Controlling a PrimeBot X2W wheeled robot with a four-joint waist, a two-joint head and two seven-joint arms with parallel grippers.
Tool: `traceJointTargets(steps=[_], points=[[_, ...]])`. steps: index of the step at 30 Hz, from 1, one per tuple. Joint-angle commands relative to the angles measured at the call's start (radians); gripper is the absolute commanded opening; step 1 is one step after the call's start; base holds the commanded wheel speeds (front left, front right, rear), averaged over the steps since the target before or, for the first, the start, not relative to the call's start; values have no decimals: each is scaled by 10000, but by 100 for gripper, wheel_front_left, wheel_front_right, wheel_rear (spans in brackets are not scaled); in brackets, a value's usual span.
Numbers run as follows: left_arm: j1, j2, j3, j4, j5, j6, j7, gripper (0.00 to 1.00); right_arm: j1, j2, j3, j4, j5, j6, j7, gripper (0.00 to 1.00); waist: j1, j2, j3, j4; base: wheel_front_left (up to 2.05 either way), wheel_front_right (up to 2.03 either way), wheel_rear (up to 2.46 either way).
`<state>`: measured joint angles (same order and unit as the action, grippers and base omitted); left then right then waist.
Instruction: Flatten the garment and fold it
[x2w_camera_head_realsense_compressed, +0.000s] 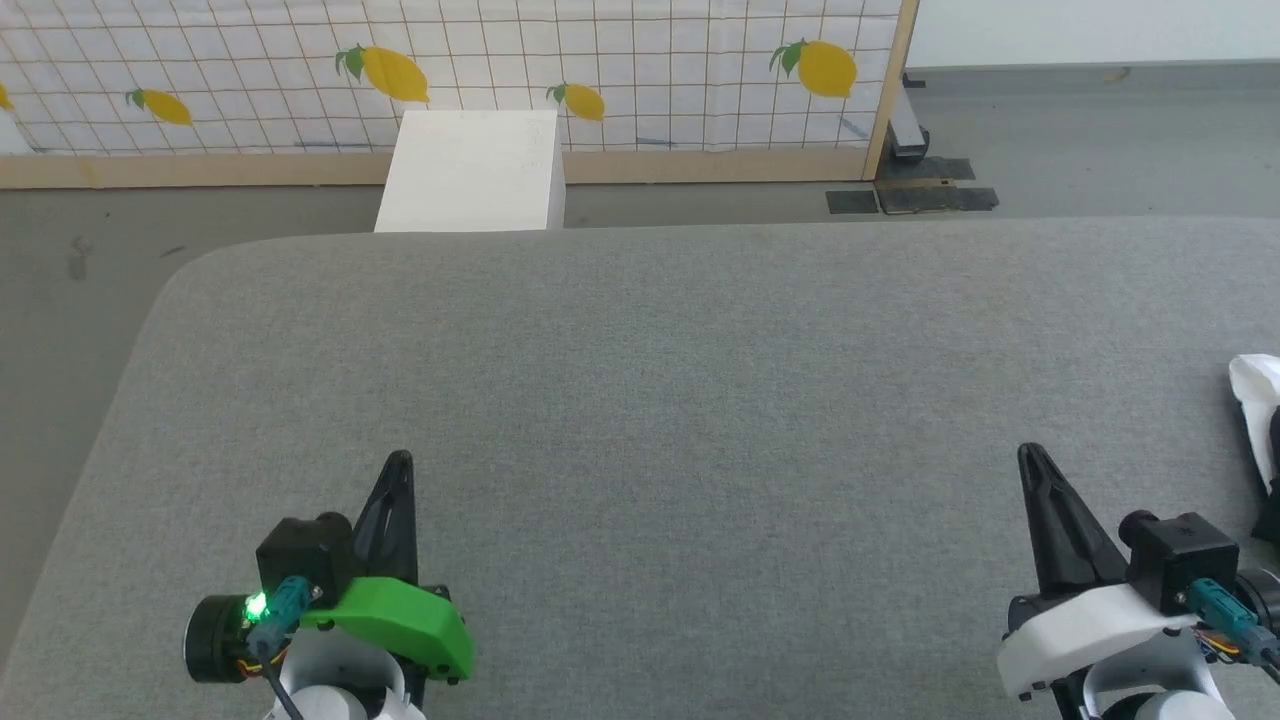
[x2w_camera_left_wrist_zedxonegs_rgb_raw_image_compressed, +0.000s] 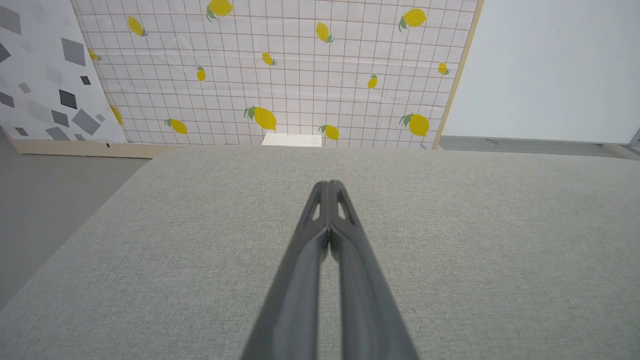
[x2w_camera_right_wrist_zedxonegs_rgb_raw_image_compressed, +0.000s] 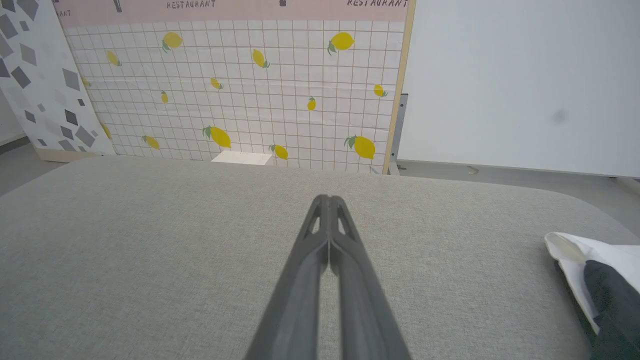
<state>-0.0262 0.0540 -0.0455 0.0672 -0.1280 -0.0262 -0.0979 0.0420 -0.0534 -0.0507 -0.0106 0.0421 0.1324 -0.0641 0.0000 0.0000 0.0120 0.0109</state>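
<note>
The garment (x2w_camera_head_realsense_compressed: 1258, 400) is a white cloth with a black part, bunched at the far right edge of the grey padded table (x2w_camera_head_realsense_compressed: 680, 380); most of it is cut off by the frame. In the right wrist view the garment (x2w_camera_right_wrist_zedxonegs_rgb_raw_image_compressed: 595, 270) lies at the lower right. My right gripper (x2w_camera_head_realsense_compressed: 1030, 458) is shut and empty, a short way left of the garment, tips touching (x2w_camera_right_wrist_zedxonegs_rgb_raw_image_compressed: 328, 201). My left gripper (x2w_camera_head_realsense_compressed: 400, 462) is shut and empty over bare table at the lower left, fingers pressed together (x2w_camera_left_wrist_zedxonegs_rgb_raw_image_compressed: 328, 186).
A rigid white box (x2w_camera_head_realsense_compressed: 470, 170) stands on the floor beyond the table's far edge, against a lemon-print grid screen (x2w_camera_head_realsense_compressed: 600, 70). The table's rounded left corner (x2w_camera_head_realsense_compressed: 180, 280) drops to grey floor. Black mats (x2w_camera_head_realsense_compressed: 910, 198) lie on the floor at the far right.
</note>
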Motion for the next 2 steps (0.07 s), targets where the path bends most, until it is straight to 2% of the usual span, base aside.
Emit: traceJointTargets(steps=[1,2], points=[[112,-24,51,-73,219,44,46,0,-151,20,49,37,-124,-11,49,0,0,0,-3,-3,0,0,0],[116,-24,61,-87,245,49,68,0,-158,20,60,39,-131,-11,63,0,0,0,-6,-5,0,0,0]])
